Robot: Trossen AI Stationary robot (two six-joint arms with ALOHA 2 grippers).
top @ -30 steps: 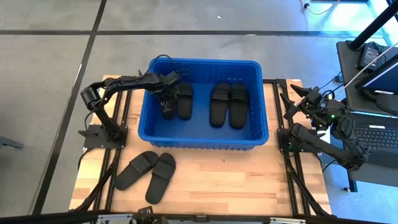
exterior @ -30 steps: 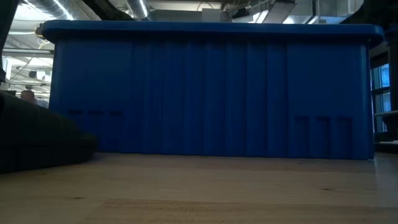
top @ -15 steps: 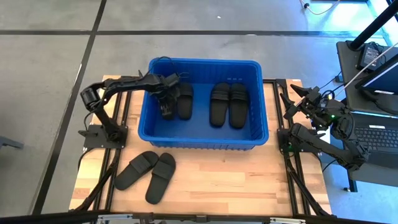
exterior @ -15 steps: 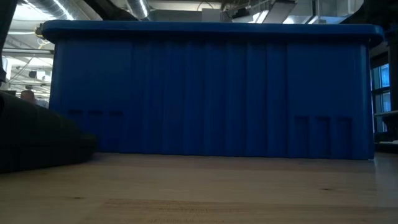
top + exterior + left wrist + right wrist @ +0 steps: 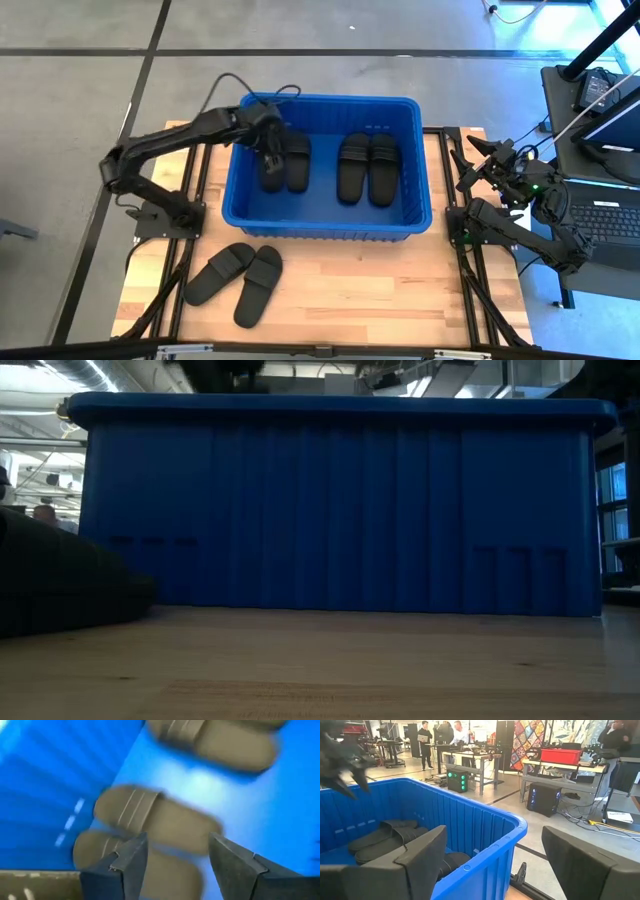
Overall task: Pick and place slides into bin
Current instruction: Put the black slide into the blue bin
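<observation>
Wooden bench (image 5: 350, 290): left claw (image 5: 172, 865) half open, empty, above four slides (image 5: 298, 160) in bin (image 5: 325, 223). Lift clear of the rim before reaching the two slides (image 5: 236, 275) outside. Right claw (image 5: 492, 865) wider.

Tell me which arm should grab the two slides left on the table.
Left, probably. The left gripper hangs open over the bin, on the same side as the two slides; the right gripper waits beyond the bin's far side.

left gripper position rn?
In the high view the left gripper hangs open and empty over the left end of the blue bin, just above the left pair of slides lying inside.
</observation>
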